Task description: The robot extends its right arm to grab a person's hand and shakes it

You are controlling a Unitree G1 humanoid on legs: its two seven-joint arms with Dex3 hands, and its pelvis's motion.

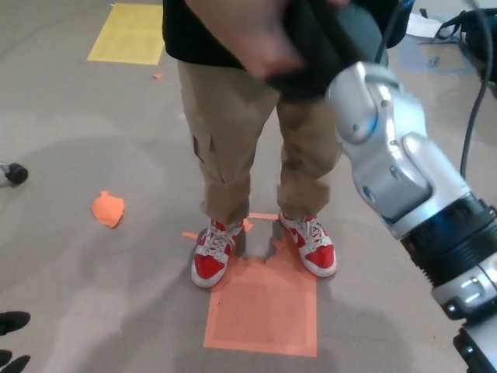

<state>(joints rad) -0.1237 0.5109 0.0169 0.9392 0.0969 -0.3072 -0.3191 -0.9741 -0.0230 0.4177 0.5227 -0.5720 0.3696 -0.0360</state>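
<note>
The person's hand (247, 35) is motion-blurred and cut by the top edge; individual fingers cannot be separated. The right hand (326, 47) is largely covered by that hand and partly cropped at the top, so its finger positions cannot be made out. Only the fingertips of the left hand (14, 342) are seen at the lower left corner; its state cannot be told. The person is cropped above the waist. A dark castor (14, 172) is cut by the left edge.

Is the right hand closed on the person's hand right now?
Yes, shut: the right hand and the person's hand are clasped together.
</note>
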